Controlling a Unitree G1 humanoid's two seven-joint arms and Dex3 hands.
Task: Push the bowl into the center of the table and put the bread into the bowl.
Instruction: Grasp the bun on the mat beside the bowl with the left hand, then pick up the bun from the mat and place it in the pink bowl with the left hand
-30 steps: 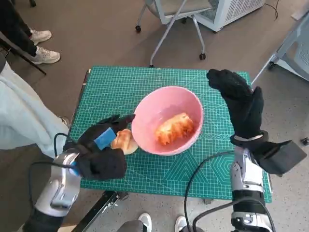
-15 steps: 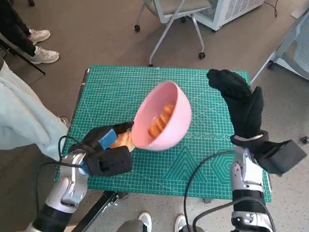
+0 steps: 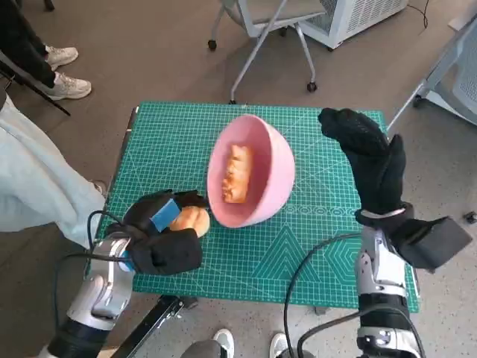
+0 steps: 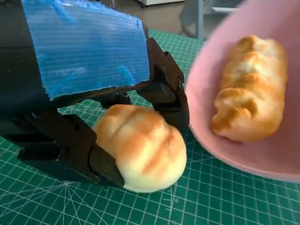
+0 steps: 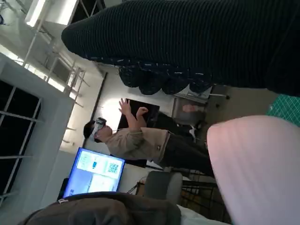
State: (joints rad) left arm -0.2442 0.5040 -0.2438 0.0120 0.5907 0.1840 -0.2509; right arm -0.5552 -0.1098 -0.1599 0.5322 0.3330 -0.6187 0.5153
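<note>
The pink bowl (image 3: pixel 262 160) stands tipped on its side near the middle of the green mat (image 3: pixel 328 246), its opening turned toward my left hand. A long golden bread (image 3: pixel 237 173) lies inside it (image 4: pixel 248 89). My left hand (image 3: pixel 160 237) rests on the mat near the front left edge and grips a round bun (image 3: pixel 191 220) between its black fingers (image 4: pixel 164 93). The bun (image 4: pixel 143 147) sits on the mat just beside the bowl's rim (image 4: pixel 243 157). My right hand (image 3: pixel 373 160) is raised upright to the right of the bowl, apart from it and holding nothing; the bowl's pink wall (image 5: pixel 262 164) shows below the glove (image 5: pixel 197 42).
A wheeled chair (image 3: pixel 261 22) stands beyond the table's far edge. A person's pale trouser leg (image 3: pixel 30 179) is at the left and white shoes (image 3: pixel 63 71) lie farther back. Feet (image 3: pixel 223 343) show at the near edge. A standing person (image 5: pixel 136 138) appears in the right wrist view.
The bowl has tipped from flat up onto its side, its opening turning left, and the long bread slid with it. My left hand has moved slightly right and closed on the bun. The right hand stayed.
</note>
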